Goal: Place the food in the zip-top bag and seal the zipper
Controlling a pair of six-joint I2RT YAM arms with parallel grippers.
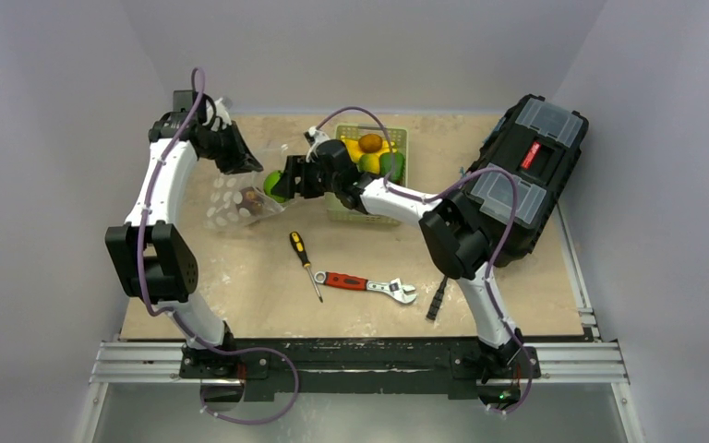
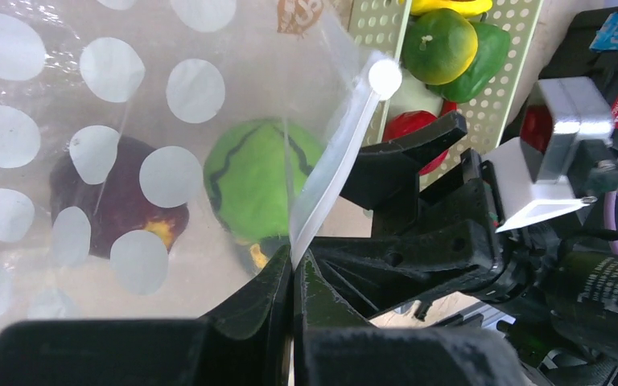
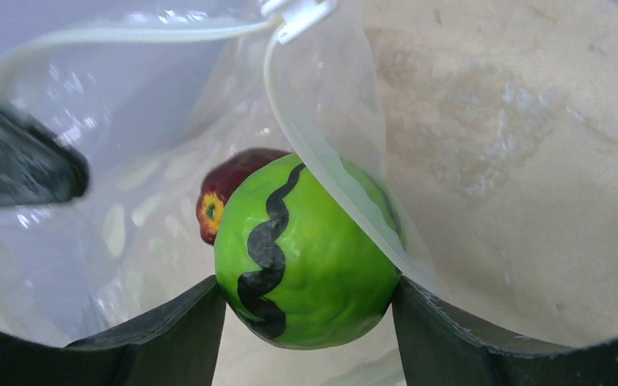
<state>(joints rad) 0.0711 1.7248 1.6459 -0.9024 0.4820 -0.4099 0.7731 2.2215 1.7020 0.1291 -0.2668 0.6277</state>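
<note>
One green melon (image 3: 306, 253): glossy, round, likely slippery; take across its middle; at bag mouth, upper centre overhead.
Right gripper (image 3: 306, 299): clamped around melon.
Zip-top bag (image 2: 64, 96): limp film, red fruit (image 2: 117, 201) inside.
Left gripper (image 2: 294, 277): pinched shut on zipper (image 2: 334, 173).

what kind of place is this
Probably a robot lab test cell: two arms bolted to a rail at a plywood table, blank grey walls around, staged props like toy food and a toolbox.
</note>
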